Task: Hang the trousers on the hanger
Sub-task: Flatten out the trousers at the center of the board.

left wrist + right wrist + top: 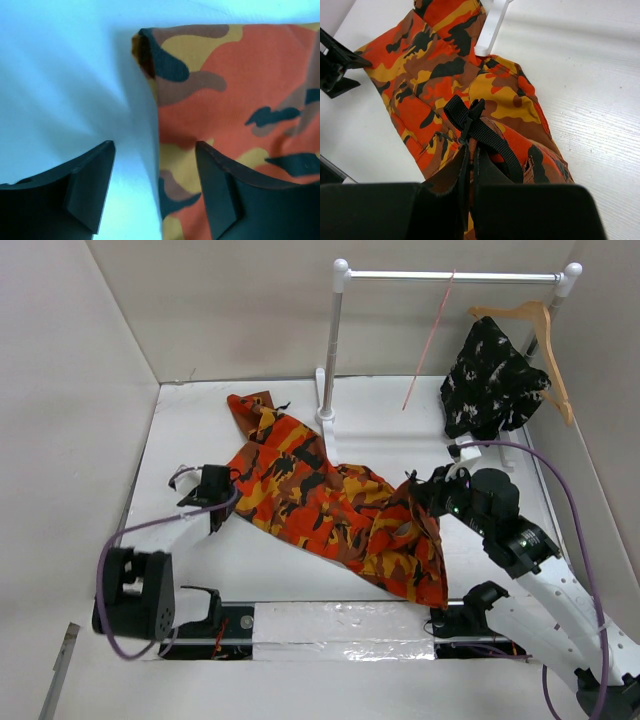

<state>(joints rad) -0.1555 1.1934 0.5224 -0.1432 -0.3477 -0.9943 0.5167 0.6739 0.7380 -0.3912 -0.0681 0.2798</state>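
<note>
Trousers point(320, 505) in orange, red, yellow and black camouflage lie spread on the white table point(250, 560) in the top view, running on a slant from the back left to the front right. The foot of the rack's post point(326, 420) stands at their upper edge. The pink wire hanger point(430, 340) hangs from the rail point(450, 276), well apart from the cloth, and a wooden hanger point(545, 340) carrying a black-and-white garment point(490, 380) is at the rail's right end. The left gripper point(215, 490) sits at the cloth's left edge and the right gripper point(425, 490) at its raised right part.

In the left wrist view the left gripper point(155, 192) is spread wide and holds nothing. One finger is over bare table and the other over the print, with a folded hem edge of the trousers point(240, 90) between them.

In the right wrist view the right gripper point(470, 195) is pinched tight on a bunched fold of the trousers point(445, 75), just below a black webbing strap point(485, 132) that looks like part of the waistband.

The fabric looks soft, light and limp, so it should sag and trail from any single hold and may catch on the post. The doubled hem and the stitched waist look like the firmest places to grip. A hold at each end would probably keep a span taut enough to drape over the hanger's thin bar, where cloth this loose could slide off if hung unevenly.
</note>
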